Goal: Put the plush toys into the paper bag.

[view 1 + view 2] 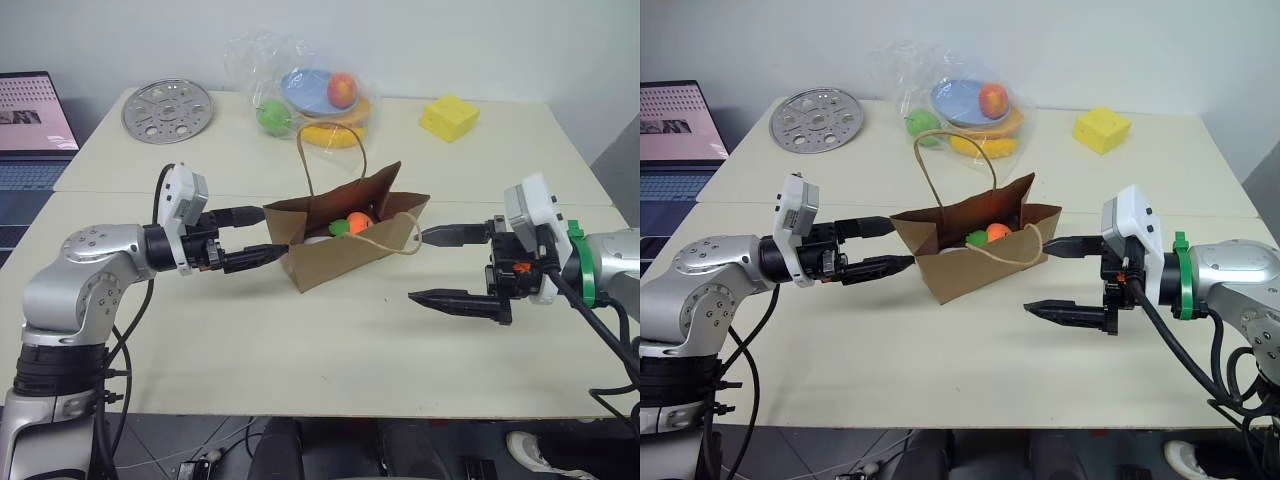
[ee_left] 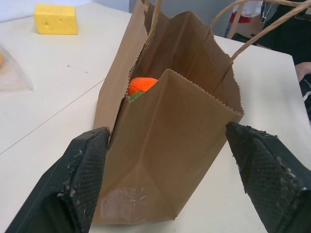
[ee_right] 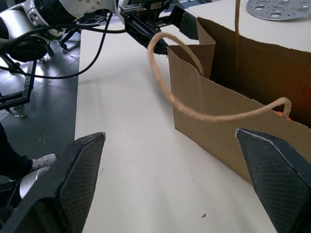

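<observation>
Toys bagged, claws standing off.
Brown paper bag [image 1: 345, 243] upright mid-surface [image 1: 300, 350]; orange carrot plush [image 1: 358, 222] and white egg plush [image 1: 318, 239] inside; left claw [image 1: 262, 236] and right claw [image 1: 428, 266] open, empty. Probably finished; next, withdraw without snagging handles.

Even, bright diffuse light; soft short shadows under the brown kraft paper bag [image 1: 345, 243] on the cream table [image 1: 300, 340]; frames sharp, no glare.

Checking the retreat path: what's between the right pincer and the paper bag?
Bare tabletop and a rope handle. In the left eye view, the right pincer stands open beside the paper bag, apart from it. The bag's drooping loop handle hangs toward the upper fingertip.
</observation>
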You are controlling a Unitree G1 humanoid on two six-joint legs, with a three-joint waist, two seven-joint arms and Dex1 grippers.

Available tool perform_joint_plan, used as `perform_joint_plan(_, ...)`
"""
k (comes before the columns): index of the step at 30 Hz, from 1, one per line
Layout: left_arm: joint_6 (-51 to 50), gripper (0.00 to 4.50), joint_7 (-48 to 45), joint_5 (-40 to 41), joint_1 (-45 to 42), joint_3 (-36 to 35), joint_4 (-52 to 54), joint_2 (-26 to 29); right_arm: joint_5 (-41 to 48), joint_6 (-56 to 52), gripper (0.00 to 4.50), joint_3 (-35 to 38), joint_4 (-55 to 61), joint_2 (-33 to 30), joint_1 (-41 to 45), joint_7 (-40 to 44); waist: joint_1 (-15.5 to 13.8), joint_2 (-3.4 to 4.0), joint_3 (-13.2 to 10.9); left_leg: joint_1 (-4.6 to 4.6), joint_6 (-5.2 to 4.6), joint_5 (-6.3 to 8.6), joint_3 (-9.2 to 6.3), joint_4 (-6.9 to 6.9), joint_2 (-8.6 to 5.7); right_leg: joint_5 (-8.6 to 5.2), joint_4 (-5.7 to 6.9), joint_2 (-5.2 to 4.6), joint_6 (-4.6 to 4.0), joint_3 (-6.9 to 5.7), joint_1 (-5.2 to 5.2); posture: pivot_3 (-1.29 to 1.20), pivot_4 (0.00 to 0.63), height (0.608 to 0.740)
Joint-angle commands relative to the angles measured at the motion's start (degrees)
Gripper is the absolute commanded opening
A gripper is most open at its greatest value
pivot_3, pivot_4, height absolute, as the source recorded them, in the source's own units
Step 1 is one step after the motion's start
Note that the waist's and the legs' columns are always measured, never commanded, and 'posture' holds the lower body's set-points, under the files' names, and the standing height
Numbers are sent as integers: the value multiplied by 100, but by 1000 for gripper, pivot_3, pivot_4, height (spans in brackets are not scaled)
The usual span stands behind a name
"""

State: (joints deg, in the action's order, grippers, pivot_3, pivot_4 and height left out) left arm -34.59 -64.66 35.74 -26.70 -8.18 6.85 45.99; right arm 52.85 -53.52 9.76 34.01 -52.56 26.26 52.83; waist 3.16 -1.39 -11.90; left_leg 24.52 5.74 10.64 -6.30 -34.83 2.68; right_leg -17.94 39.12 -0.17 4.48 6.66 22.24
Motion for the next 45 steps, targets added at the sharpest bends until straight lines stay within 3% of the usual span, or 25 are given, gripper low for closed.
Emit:
perform_joint_plan(1, 145, 4086, -145, -29, 42, -84, 285, 226, 13, 138, 4500, 13, 50, -68, 64, 31, 0, 0, 0, 0, 0, 0, 0, 0, 0, 0, 0, 0, 0, 0, 0, 0, 150, 740)
perform_joint_plan(6, 155, 4086, -262, -47, 81, -28, 293, 317, 33, 153, 4500, -6, 31, -68, 71, 1, 1, 0, 0, 0, 0, 0, 0, 0, 0, 0, 0, 0, 0, 0, 0, 0, 150, 740)
perform_joint_plan(25, 832, 4086, 461, -574, 307, 233, 575, -287, -55, 238, 4500, -185, -37, -17, 157, -69, -26, 0, 0, 0, 0, 0, 0, -5, 0, 1, 2, 0, 1, 0, -2, 0, 150, 740)
perform_joint_plan(35, 771, 4086, 181, -435, 595, -284, 126, 215, -148, 335, 4500, -75, -39, -271, 118, 70, -7, 0, 0, -2, 0, 0, 0, -4, 1, 1, 4, 0, 1, 0, -2, 0, 150, 740)
perform_joint_plan(39, 917, 4086, 458, -641, 776, -421, 69, 232, -226, 387, 4500, -47, -49, -295, 95, 52, -10, 0, 0, -2, 0, 0, 0, -5, 1, 1, 4, 0, 1, 0, -2, 0, 150, 740)
perform_joint_plan(45, 483, 4086, 788, -6, 1224, -948, 734, 41, -232, 446, 4500, -33, -88, -340, 57, 65, -9, 0, 0, -2, 0, 0, 1, -6, 2, 1, 5, -1, 1, 1, -2, 0, 150, 740)
